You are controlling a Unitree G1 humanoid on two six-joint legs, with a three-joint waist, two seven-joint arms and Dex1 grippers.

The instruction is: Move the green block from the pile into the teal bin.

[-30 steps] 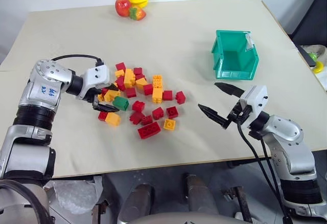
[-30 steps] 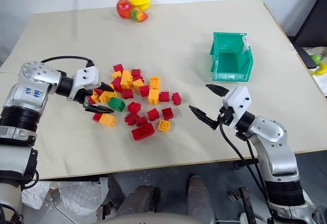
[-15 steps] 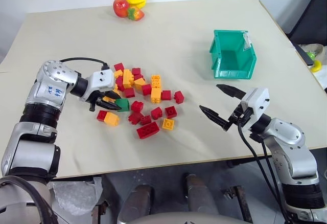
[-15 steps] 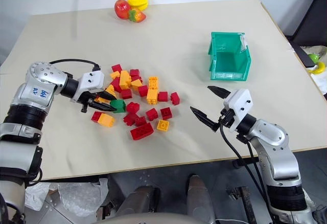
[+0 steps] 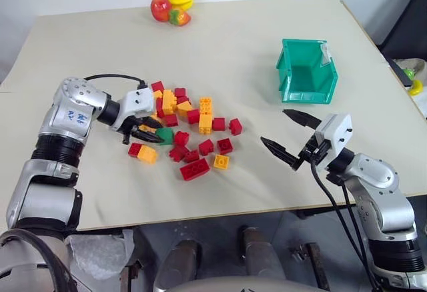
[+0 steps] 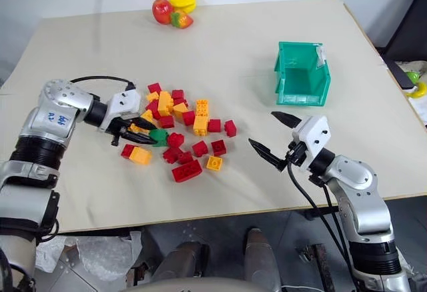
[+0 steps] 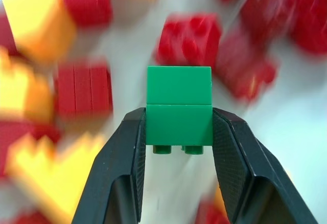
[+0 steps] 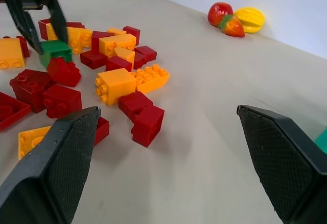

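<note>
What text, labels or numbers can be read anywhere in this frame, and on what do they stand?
Blue handwritten marks on the left arm's silver shoulder housing: too small to read.
White label on the teal bin rim: nothing on it can be made out.
Bricks of the pile, green block, toy fruit: no text.

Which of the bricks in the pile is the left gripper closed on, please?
The green block, the only green one among red and orange-yellow bricks, sits clamped between the left gripper's two black fingers at the pile's left edge.
</note>
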